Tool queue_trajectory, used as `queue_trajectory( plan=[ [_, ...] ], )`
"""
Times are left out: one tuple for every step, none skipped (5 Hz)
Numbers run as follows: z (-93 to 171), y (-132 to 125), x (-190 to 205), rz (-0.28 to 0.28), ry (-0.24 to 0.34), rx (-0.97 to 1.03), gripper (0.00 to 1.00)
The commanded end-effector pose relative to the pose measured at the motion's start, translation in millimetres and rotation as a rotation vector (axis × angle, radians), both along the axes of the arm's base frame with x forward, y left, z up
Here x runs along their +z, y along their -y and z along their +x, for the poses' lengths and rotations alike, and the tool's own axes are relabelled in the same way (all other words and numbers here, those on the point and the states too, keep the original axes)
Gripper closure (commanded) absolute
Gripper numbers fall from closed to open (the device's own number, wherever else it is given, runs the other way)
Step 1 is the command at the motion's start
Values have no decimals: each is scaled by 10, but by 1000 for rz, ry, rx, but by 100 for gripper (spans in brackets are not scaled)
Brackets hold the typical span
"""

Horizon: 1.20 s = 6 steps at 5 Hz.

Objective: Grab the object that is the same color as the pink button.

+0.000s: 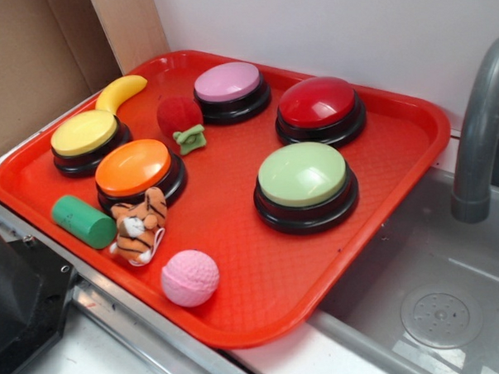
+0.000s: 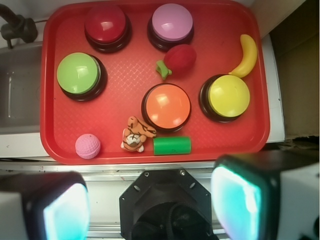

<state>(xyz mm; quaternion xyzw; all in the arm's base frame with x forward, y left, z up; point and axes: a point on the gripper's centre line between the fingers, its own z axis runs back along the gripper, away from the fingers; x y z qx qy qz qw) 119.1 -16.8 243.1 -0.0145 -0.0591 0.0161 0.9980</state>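
Pink ball lies at the red tray's near edge, beside the toy tiger, untouched. Gripper hangs short of the tray, jaws spread wide. Farther back sits the pink button.

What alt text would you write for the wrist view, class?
A red tray holds five dome buttons: red, pink, green, orange, yellow. A small pink ball sits near its front corner, the open gripper below it.
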Motion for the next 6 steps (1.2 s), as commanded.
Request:
queue_trajectory(
  plan=[
    [0, 0, 0, 0, 0, 0, 0],
    [83, 180, -257, -28, -53, 63, 0],
    [168, 315, -550, -79, -73, 75, 0],
    [190, 456, -810, -138, -87, 82, 0],
    [176, 649, -1158, -210, -137, 70, 0],
    [173, 863, -1462, -246, -189, 29, 0]
  ],
)
